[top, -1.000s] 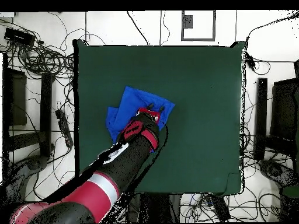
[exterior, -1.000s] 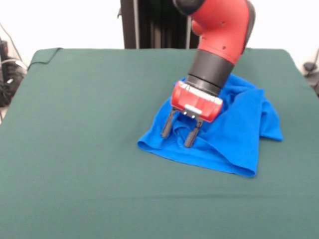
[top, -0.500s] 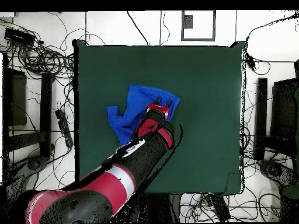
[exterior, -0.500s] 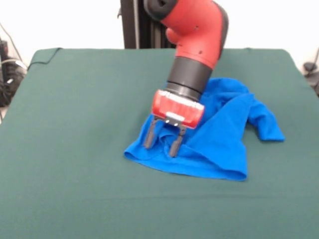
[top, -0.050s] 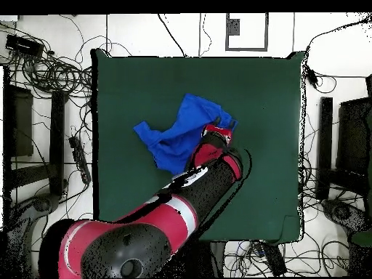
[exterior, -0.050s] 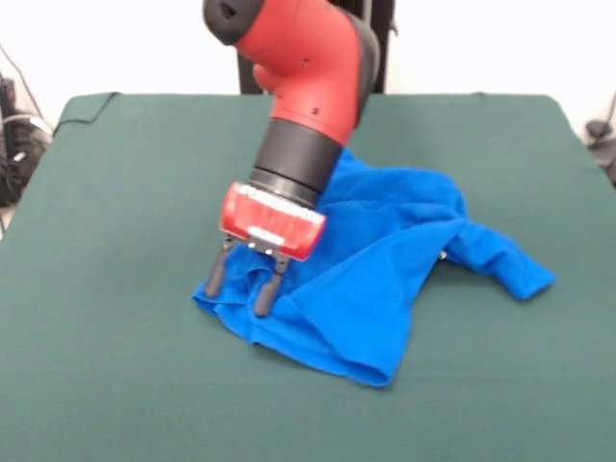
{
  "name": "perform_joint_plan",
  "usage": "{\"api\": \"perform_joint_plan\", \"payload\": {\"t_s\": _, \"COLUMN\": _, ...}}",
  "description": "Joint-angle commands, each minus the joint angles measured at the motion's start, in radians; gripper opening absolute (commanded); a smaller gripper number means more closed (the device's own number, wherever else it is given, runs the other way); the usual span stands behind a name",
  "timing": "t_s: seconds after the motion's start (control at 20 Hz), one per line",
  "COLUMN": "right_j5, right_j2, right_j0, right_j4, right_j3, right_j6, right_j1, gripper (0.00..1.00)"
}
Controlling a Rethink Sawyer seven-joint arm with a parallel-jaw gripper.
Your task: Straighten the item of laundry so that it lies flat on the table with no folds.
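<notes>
Clearly my gripper [exterior, -0.050s: 241, 294] stands with fingers spread, tips pressed on the near-left edge of the T-shirt [exterior, -0.050s: 385, 260], gripping nothing. I should drag low and slowly; beyond, the bunched fabric trails across the table [exterior, -0.050s: 115, 385].

A robotics lab. A red and black arm [top, -0.050s: 138, 232] works over a green cloth tabletop [top, -0.050s: 254, 94] standing on a pale floor. Tangled black cables [top, -0.050s: 51, 73] run all round it, with dark equipment racks [top, -0.050s: 18, 123] on both sides and a black mast [exterior, -0.050s: 289, 43] behind against a bare white wall.
</notes>
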Motion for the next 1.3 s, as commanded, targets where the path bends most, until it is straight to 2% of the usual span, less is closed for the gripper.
{"api": "perform_joint_plan", "payload": {"t_s": 0.05, "right_j5": -0.039, "right_j2": -0.010, "right_j0": -0.018, "right_j4": 0.013, "right_j3": -0.040, "right_j6": -0.040, "right_j1": 0.081, "gripper": 1.00}}
{"api": "perform_joint_plan", "payload": {"t_s": 0.35, "right_j5": -0.050, "right_j2": -0.006, "right_j0": -0.063, "right_j4": -0.023, "right_j3": -0.106, "right_j6": -0.048, "right_j1": 0.083, "gripper": 1.00}}
{"api": "perform_joint_plan", "payload": {"t_s": 0.6, "right_j5": -0.088, "right_j2": -0.048, "right_j0": -0.062, "right_j4": 0.013, "right_j3": -0.118, "right_j6": -0.057, "right_j1": 0.095, "gripper": 1.00}}
{"api": "perform_joint_plan", "payload": {"t_s": 0.9, "right_j5": -0.187, "right_j2": -0.135, "right_j0": -0.044, "right_j4": 0.107, "right_j3": -0.097, "right_j6": -0.080, "right_j1": 0.113, "gripper": 1.00}}
{"api": "perform_joint_plan", "payload": {"t_s": 1.3, "right_j5": -0.186, "right_j2": -0.185, "right_j0": 0.006, "right_j4": 0.117, "right_j3": -0.041, "right_j6": -0.052, "right_j1": 0.081, "gripper": 1.00}}
